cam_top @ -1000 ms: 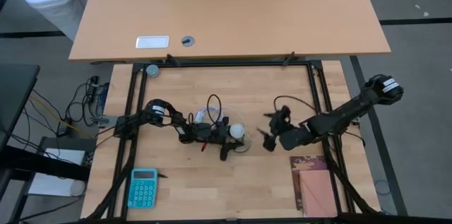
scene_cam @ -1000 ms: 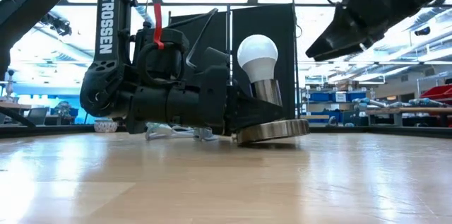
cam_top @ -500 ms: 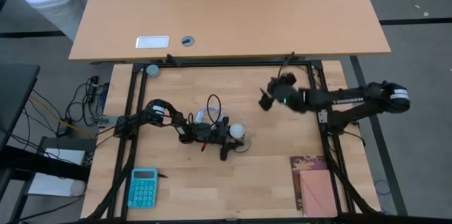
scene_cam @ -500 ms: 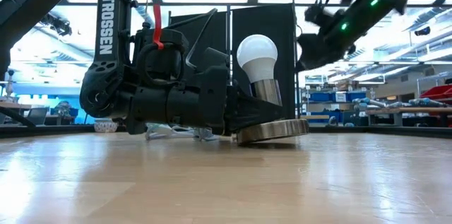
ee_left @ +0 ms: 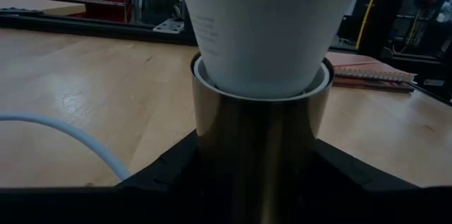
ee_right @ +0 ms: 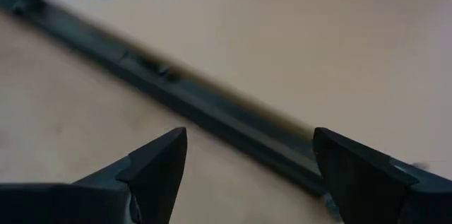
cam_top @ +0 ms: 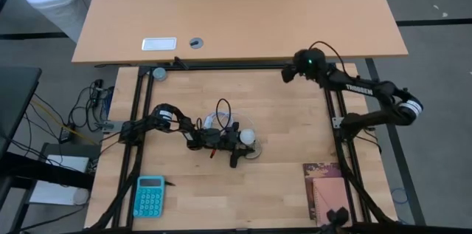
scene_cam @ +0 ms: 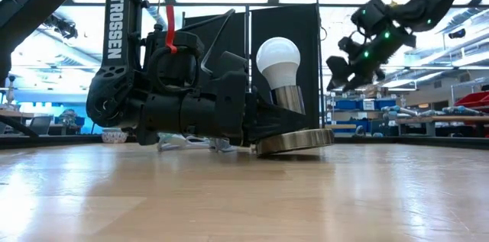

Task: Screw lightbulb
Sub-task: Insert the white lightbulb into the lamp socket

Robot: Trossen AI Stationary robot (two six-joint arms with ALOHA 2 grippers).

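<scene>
Low view: lightbulb, white, upright in brass socket mid-worktop. Judged light, smooth, fragile; grip globe gently. Left pincer pinching socket base. Right pincer spread, empty, at the far edge.

Lightbulb upright in socket; left end effector clamps socket; right end effector raised, apart.

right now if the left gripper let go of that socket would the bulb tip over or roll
Probably top-heavy: the lightbulb stands upright in a narrow metal collar on the round socket base, which looks slightly tilted in the low view. The left gripper is closed on the base, likely steadying it. The smooth, rounded globe would probably roll if it came free.
</scene>
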